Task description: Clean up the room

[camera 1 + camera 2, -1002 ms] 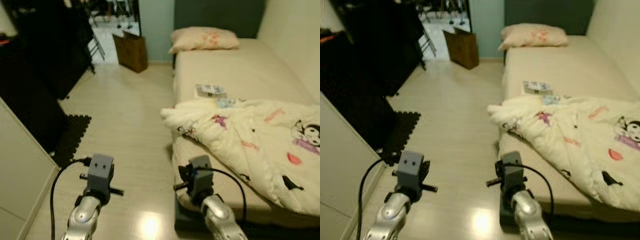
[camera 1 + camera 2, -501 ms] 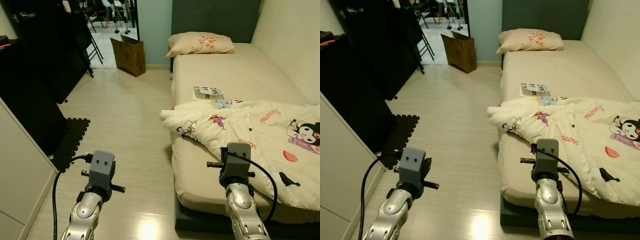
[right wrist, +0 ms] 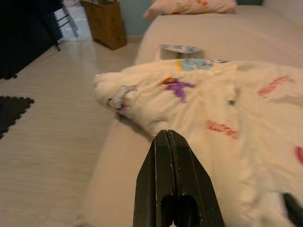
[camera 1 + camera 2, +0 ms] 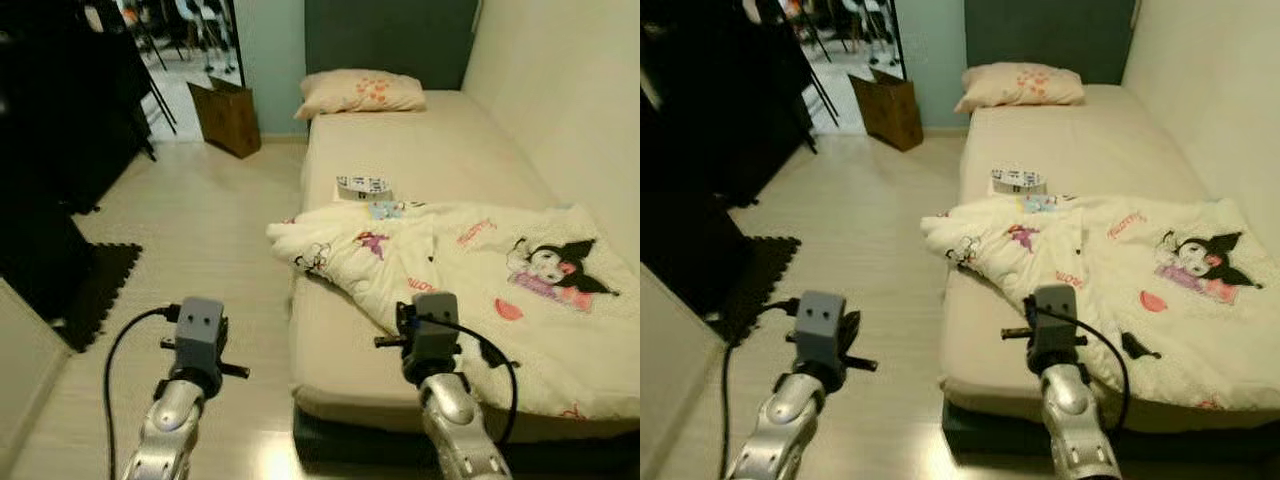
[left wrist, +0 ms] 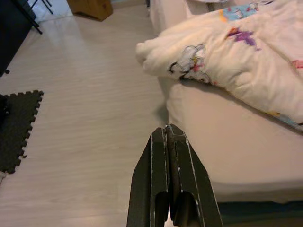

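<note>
1. A rumpled cartoon-print blanket [image 4: 470, 265] lies across the bed [image 4: 420, 150], one corner hanging over the edge nearest the floor [image 4: 190, 230]; a pillow [image 4: 360, 92] sits at the head.
2. The left gripper [image 5: 169, 137] hovers over the floor, jaws together; the right gripper [image 3: 168, 139] hovers over the blanket, jaws together.
3. A small box lies on the mattress just beyond the blanket.

A cream blanket [image 4: 470, 265] printed with cartoon characters lay rumpled across the foot half of the bed [image 4: 430, 150], one bunched corner hanging past the mattress edge toward the floor. A dark-haired cartoon figure showed on its flatter far side, with pink and purple prints scattered elsewhere. Just beyond the blanket, a black-and-white box stood on the bare sheet. A peach-patterned pillow [image 4: 360, 92] rested at the head of the bed.
</note>
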`<state>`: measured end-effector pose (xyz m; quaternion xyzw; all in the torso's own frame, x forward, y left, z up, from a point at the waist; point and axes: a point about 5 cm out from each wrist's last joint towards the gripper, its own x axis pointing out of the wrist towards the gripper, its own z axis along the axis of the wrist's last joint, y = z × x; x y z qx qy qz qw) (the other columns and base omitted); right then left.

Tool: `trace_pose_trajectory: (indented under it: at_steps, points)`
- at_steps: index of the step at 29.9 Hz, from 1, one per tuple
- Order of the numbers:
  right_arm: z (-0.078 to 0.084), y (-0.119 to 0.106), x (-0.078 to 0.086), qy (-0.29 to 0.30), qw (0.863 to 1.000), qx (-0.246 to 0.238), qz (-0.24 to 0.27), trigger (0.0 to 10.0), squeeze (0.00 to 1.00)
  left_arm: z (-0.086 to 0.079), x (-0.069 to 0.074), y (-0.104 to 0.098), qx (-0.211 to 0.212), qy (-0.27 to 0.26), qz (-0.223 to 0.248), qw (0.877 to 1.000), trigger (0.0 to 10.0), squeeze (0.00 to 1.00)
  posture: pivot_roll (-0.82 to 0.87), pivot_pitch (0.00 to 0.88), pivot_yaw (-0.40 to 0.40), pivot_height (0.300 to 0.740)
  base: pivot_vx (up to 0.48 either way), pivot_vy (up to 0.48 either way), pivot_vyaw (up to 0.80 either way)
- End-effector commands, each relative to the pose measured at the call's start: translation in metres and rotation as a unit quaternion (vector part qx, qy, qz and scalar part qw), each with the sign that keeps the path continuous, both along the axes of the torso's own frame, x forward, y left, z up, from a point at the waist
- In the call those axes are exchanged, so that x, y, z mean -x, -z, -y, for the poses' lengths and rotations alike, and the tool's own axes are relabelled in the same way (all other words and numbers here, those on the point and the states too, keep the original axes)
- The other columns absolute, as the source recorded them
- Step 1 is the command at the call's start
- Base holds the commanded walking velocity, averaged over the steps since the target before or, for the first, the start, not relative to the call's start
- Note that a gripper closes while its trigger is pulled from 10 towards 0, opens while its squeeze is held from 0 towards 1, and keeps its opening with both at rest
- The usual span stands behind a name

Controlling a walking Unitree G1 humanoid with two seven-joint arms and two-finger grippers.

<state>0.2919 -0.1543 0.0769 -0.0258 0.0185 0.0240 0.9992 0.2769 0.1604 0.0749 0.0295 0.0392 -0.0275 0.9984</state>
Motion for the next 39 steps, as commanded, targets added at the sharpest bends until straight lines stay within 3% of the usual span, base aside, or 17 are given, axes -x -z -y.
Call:
trace_pose_trajectory:
  at_steps: [1,6,25,39]
  points:
    - [-0.002,0.003,0.002,-0.002,1.0,-0.006,-0.004,10.0,0.0,-0.007,0.002,0.002,0.005,-0.01,-0.006,1.0,10.0,0.0,-0.08,0.084,0.038,0.74,0.0,0.48,0.0]
    - [-0.003,0.004,0.002,-0.005,1.0,-0.007,-0.005,10.0,0.0,-0.009,0.002,0.0,0.003,-0.014,-0.001,1.0,10.0,0.0,-0.08,0.089,0.036,0.74,0.0,0.447,0.0]
    - [-0.003,0.004,0.0,-0.003,1.0,-0.014,-0.009,10.0,0.0,-0.001,-0.001,-0.006,-0.023,0.012,0.01,1.0,10.0,0.0,-0.08,0.094,0.035,0.74,0.0,0.0,0.0]
    - [-0.004,0.003,-0.001,-0.004,1.0,-0.016,-0.009,10.0,0.0,-0.001,-0.001,-0.009,-0.016,0.009,0.016,1.0,10.0,0.0,-0.07,0.096,0.037,0.74,0.318,0.0,0.0]
